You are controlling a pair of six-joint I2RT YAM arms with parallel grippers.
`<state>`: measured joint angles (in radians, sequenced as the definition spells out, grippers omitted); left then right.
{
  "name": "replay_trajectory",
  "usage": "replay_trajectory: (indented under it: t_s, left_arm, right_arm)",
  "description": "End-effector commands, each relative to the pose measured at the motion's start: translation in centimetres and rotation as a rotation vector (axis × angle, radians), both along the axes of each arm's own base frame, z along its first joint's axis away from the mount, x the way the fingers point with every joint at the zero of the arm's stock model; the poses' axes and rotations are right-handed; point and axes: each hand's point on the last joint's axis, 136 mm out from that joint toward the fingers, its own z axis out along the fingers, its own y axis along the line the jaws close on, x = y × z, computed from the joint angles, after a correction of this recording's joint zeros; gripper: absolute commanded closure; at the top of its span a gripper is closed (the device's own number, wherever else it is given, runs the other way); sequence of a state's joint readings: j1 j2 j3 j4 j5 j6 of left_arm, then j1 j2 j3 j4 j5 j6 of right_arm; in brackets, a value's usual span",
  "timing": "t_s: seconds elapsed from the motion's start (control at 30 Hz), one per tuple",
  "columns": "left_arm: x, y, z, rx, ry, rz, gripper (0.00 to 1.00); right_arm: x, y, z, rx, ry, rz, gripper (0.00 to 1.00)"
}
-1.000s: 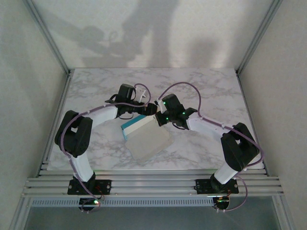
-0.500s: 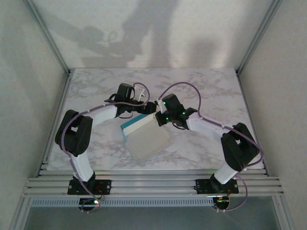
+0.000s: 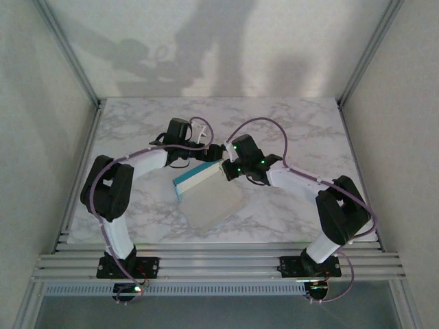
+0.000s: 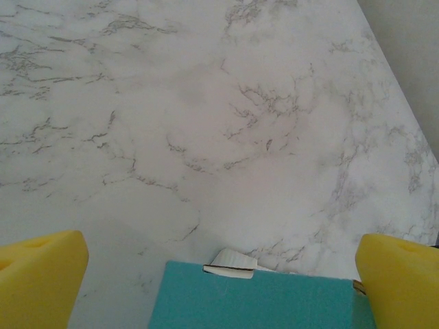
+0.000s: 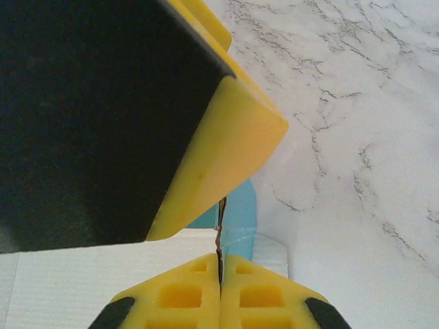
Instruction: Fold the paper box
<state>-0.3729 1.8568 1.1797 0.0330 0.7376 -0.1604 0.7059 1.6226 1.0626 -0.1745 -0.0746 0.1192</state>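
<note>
Open marble table (image 3: pixel 295 123) beyond and right of paper box (image 3: pixel 212 200); left arm (image 3: pixel 140 163) and right arm (image 3: pixel 302 180) meet mid-table, blocking; walls (image 3: pixel 41 137) flank.

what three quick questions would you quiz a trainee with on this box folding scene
1. True or false: the left jaws are shut on the paper box.
2. In the left wrist view, which colour is the box face between the yellow pads? A red, B turquoise, C black.
3. What are the right jaws doing?
Key: 1 false, they stand wide open on either side of the box. 2 B. 3 Shut, apparently pinching a thin edge of the box above the marble table.
</note>
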Motion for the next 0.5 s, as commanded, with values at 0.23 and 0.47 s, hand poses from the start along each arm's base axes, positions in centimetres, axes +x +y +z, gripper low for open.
replay_trajectory:
  t_s: [0.23,0.47]
  left_arm:
    - [0.2,0.5,-1.2,0.028,0.021,0.015,0.01]
    - [-0.5,0.4,-1.5,0.026,0.029,0.012,0.01]
  right_arm:
    - [-2.8,-1.2,-2.3,-0.079,0.104,0.023,0.9]
    - [-2.6,-0.9,-1.5,-0.058,0.09,0.019,0.88]
